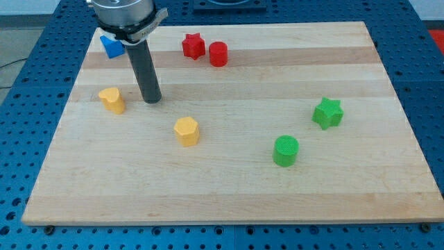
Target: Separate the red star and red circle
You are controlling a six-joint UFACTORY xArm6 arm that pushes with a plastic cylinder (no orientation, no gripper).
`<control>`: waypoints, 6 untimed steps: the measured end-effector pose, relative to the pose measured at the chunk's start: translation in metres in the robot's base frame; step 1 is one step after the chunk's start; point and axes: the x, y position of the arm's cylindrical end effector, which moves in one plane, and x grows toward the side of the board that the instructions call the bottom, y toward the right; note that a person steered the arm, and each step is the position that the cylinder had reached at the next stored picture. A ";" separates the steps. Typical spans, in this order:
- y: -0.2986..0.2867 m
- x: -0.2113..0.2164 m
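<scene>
Wooden board (229, 194) with scattered blocks. The red star (193, 46) and red circle (218, 53) sit just beside each other at upper centre. My tip (152, 100), a plain rod that holds nothing, rests upper left, well apart from both, just right of a yellow block (112, 100). A blue block (111, 46) lies behind the rod; a yellow hexagon (186, 130), green circle (285, 151) and green star (327, 112) occupy the lower half.
</scene>
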 end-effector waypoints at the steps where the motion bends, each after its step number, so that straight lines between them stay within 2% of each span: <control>1: 0.042 -0.005; 2: 0.064 0.041; 3: 0.050 0.084; 5: 0.047 0.084; 6: 0.048 0.008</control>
